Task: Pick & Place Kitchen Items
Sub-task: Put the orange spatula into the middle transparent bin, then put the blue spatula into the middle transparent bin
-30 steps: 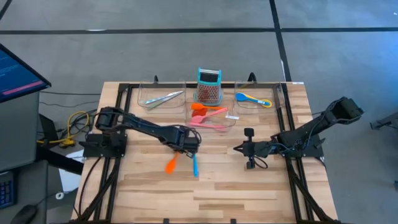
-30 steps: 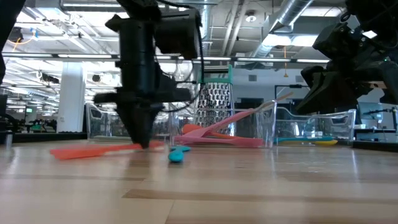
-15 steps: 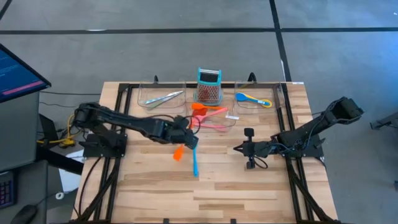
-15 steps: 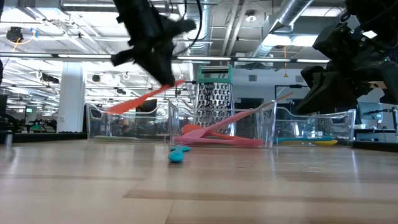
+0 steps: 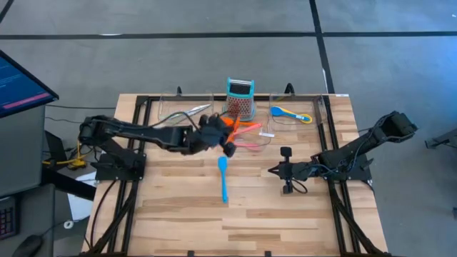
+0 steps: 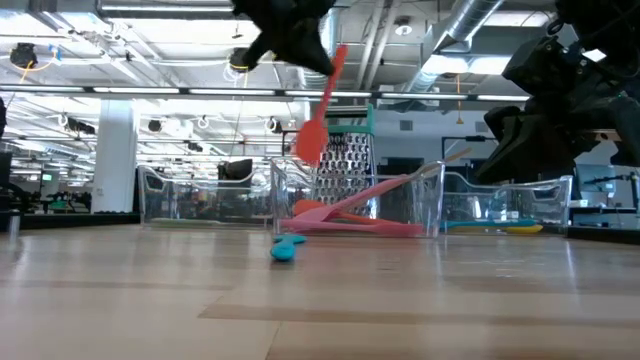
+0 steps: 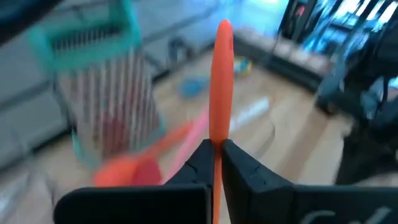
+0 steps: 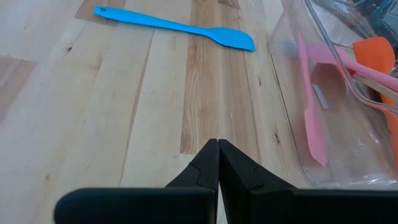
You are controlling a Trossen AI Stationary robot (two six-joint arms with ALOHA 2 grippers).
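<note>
**Sam:** What is my left arm doing right now?

**Me:** I have the left gripper pinched tight on the orange spatula. In the wrist view the two fingers press on its thin handle, one on each side. It hangs up in the air, blade end down and a bit tilted, over the near edge of the middle clear tray.

**Sam:** Where does it need to go?

**Me:** I think into that middle tray. From the gripper, in the high view, the tray lies at about 2 o'clock, very near. The pink spatula and another orange spoon already lie in there. I would bring the long handle to line up with theirs, so it drops inside the walls and does not catch on the rim.

**Sam:** And the blue one?

**Me:** The blue spatula lies flat on the wooden table, at about 6 o'clock from the left gripper. Its long side runs from 12 to 6. The left arm is nearer to it.

**Sam:** And the right arm?

**Me:** The right gripper waits low over the table, fingers pressed together on nothing, well apart from the blue spatula.
</note>
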